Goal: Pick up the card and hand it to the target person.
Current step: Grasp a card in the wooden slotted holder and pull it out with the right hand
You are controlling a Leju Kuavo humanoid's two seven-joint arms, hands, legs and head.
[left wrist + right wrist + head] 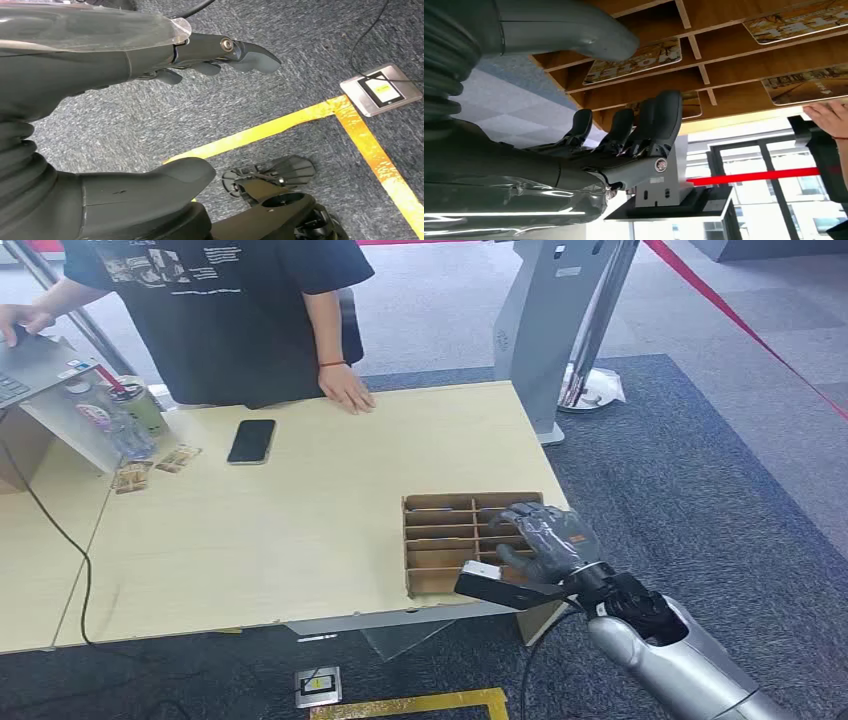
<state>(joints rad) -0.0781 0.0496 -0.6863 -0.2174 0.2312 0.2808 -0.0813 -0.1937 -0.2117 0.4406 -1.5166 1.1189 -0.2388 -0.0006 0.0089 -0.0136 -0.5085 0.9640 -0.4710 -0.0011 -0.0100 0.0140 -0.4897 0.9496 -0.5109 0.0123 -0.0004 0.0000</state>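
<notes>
A wooden slotted card box (440,540) stands at the table's front right corner. My right hand (545,540) hovers over its right half, fingers stretched out side by side, holding nothing. In the right wrist view the hand (624,135) reaches toward the box (724,50), where printed cards (639,60) (804,22) lie in separate slots; whether the fingertips touch a card I cannot tell. The person (250,320) in a black T-shirt stands across the table, one hand (347,392) resting on its far edge. My left hand (75,90) hangs over the carpet, thumb and fingers apart, empty.
On the table's left lie a black phone (251,440), a few small cards (178,457), a clear cup (135,410) and a laptop (30,365) on a stand. A grey kiosk post (550,320) rises behind the table. A floor socket (317,685) sits below its front edge.
</notes>
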